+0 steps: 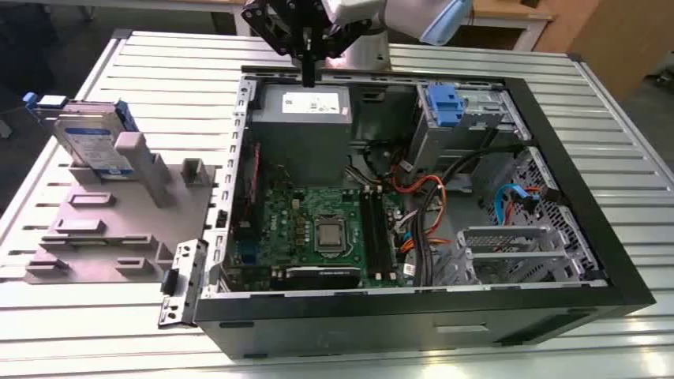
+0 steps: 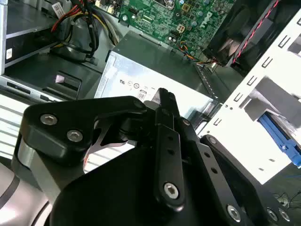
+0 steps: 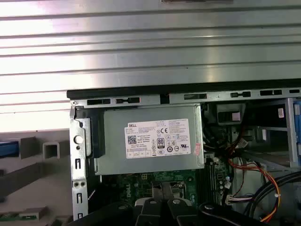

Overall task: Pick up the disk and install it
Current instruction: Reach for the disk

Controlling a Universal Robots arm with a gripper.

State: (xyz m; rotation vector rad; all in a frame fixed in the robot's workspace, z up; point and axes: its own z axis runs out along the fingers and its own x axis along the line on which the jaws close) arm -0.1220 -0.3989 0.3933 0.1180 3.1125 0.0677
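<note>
The gripper point(image 1: 308, 76) — closed and empty — hangs above the power-supply box point(image 1: 305, 106), with the disk point(image 1: 90, 142) standing on end well apart, at eight o'clock in the exterior view.

In the exterior view the grey fixture point(image 1: 106, 213) is hiding the lower edge of the disk point(image 1: 90, 142) at ten o'clock from the computer case point(image 1: 421, 304), and the picture's edge is cutting off the robot arm point(image 1: 353, 9) at twelve o'clock. In the second wrist view the gripper point(image 2: 165, 96) is covering part of the label on the power supply point(image 2: 155, 59).
</note>
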